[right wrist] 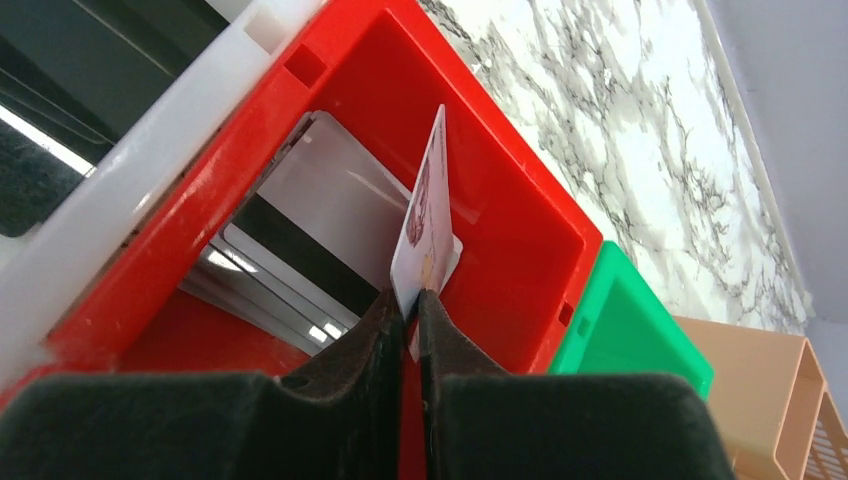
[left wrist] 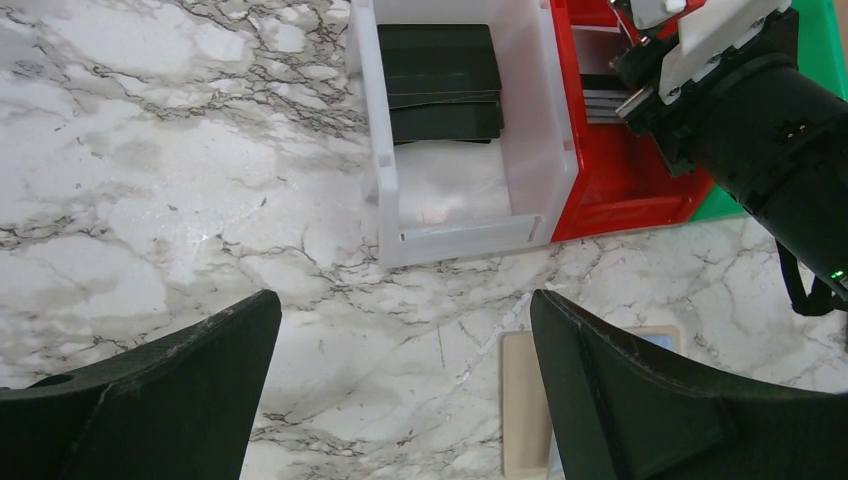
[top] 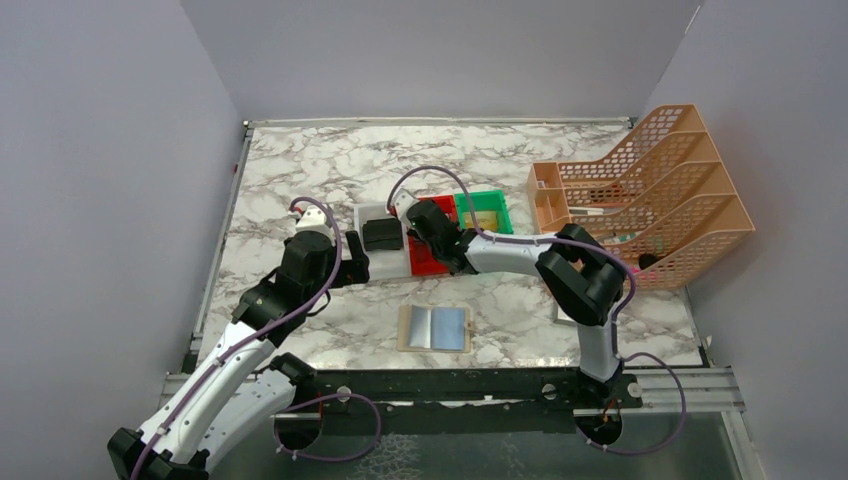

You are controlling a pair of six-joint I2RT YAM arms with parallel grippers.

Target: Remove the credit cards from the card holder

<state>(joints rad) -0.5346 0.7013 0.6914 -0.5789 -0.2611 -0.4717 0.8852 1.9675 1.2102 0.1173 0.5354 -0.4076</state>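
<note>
Credit card (right wrist: 428,200), judged stiff and slick, stands on edge over the red bin (right wrist: 520,240), its lower edge apparently pinched in the right gripper (right wrist: 408,300); you take such cards edgewise; card holder (top: 434,328) lies open on the table, left gripper (left wrist: 405,310) agape.

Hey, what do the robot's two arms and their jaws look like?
Both the left arm and the right arm have white links joined by chunky black joints, with a lilac cable looping along each. The jaws are matte black, made of broad wedge-shaped fingers. No markings are readable.
</note>
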